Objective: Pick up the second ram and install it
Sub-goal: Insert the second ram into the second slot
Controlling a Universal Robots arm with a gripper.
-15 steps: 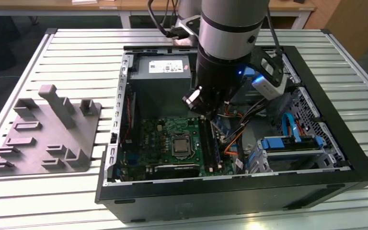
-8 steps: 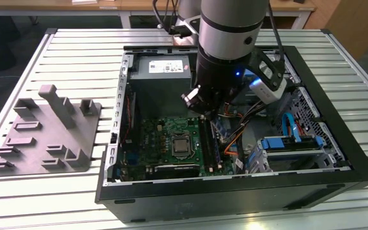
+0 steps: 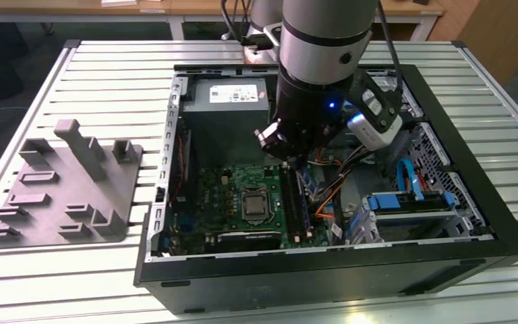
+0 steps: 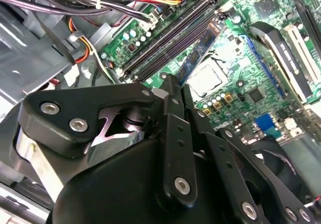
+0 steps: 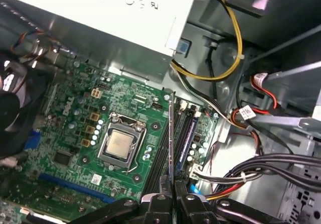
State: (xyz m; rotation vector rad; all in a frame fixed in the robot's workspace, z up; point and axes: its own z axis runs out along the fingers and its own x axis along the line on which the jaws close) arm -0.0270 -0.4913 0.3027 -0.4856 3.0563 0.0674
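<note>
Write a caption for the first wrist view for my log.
Gripper holding the memory stick edge-on over the slots beside the processor socket.

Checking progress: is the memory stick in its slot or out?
Seems out: the gripper holds the memory stick on edge, just above the slots.

- Exterior view: high, off-arm, tilted steeply down on open PC case (image 3: 475,223) at mid-frame; mid distance, whole case fits
- First wrist view: v. close inside case, facing down past gripper (image 5: 173,191) onto motherboard (image 5: 75,113)
- Second wrist view: closer, oblique across gripper links
- Shared: motherboard in all 3; the second ram (image 5: 171,133) in both wrist views
</note>
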